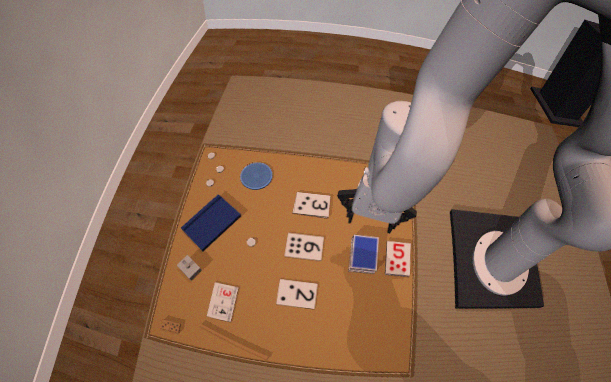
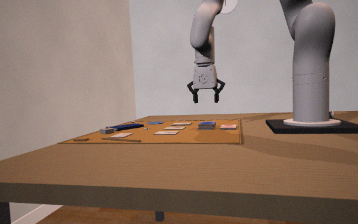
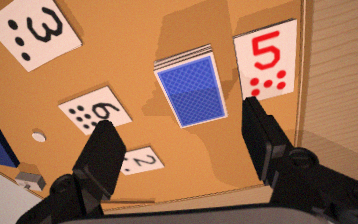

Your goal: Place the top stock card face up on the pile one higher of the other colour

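The face-down stock (image 1: 364,252) (image 2: 206,124) (image 3: 192,90) is a blue-backed stack near the right edge of the orange card cloth (image 1: 366,325) (image 2: 185,138) (image 3: 130,50). A red 5 (image 1: 398,258) (image 2: 228,126) (image 3: 266,60) lies face up right beside it. Three piles lie further left, topped by a black 3 (image 1: 312,204) (image 3: 35,30), a black 6 (image 1: 304,246) (image 3: 95,111) and a black 2 (image 1: 297,293) (image 3: 142,161). My gripper (image 1: 371,222) (image 2: 205,101) (image 3: 177,125) is open and empty. It points down, high above the cloth, roughly over the stock.
On the left of the cloth lie a dark blue box (image 1: 211,221), a blue disc (image 1: 256,175), small white chips (image 1: 251,242), a grey block (image 1: 188,267), a card printed with 3 and 4 (image 1: 223,301) and a wooden stick (image 1: 240,345). The arm's black base plate (image 1: 466,295) stands to the right.
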Robot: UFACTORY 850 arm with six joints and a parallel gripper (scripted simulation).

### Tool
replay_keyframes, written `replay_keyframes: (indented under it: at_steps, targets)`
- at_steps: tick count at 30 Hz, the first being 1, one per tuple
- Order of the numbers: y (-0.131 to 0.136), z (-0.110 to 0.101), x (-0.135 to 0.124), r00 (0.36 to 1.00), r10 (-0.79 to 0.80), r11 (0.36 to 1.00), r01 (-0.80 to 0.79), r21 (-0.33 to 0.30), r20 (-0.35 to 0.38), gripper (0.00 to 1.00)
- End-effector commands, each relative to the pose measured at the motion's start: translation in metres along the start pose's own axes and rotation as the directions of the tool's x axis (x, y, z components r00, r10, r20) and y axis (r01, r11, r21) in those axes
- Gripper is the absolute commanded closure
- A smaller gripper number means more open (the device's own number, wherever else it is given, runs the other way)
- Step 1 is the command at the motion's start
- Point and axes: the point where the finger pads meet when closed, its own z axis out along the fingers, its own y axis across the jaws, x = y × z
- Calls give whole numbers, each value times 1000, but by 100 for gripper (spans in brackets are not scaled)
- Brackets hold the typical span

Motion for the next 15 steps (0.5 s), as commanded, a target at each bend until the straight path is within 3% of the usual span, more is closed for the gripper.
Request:
replay_keyframes:
  at_steps: [1,15]
  targets:
    - [5,9,-5,996,-93,996,93,-5,-12,0]
    - [8,13,-7,991,-131,991,131,-9,-17,0]
